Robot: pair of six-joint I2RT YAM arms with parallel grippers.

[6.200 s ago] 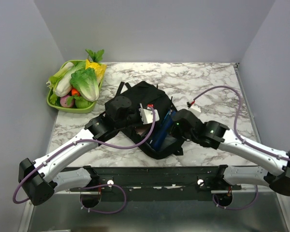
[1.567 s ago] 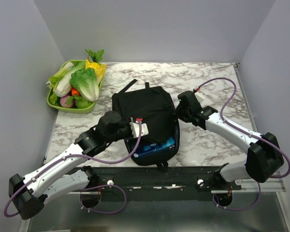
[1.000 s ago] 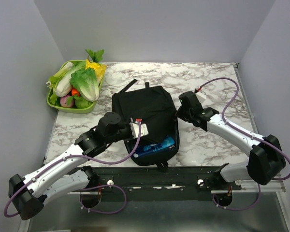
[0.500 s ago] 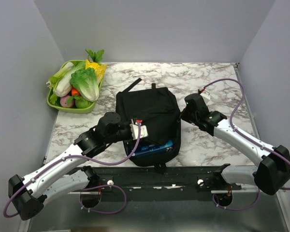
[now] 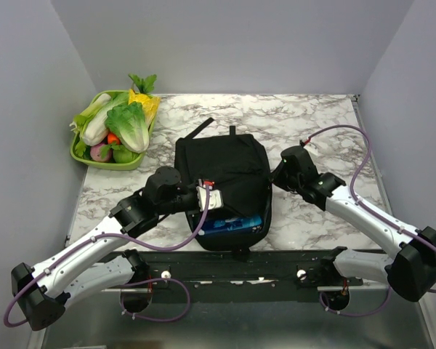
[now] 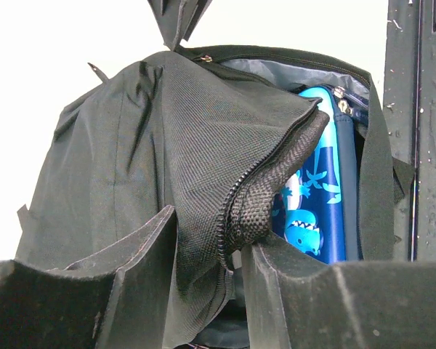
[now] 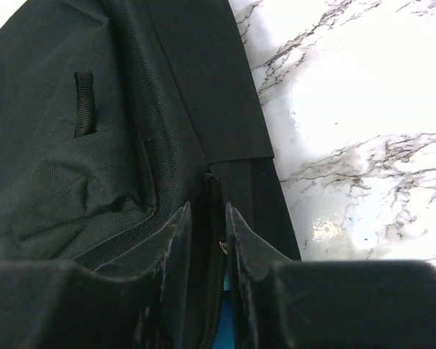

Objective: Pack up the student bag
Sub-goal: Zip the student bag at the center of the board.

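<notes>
Dead centre of the table (image 5: 312, 120), the student bag (image 5: 225, 163), lying flat, near edge right up against the black rail (image 5: 291, 256). Over to the left end effector (image 6: 229, 243): pinched on the open zipper lip, holding it up off a blue patterned case (image 6: 316, 211) inside. Then the right end effector (image 7: 208, 218): clamped on the bag's right-hand edge at the zip. Bare marble right of the bag and along the top. Upper left, a green tray (image 5: 83, 154) of vegetables, well apart.
</notes>
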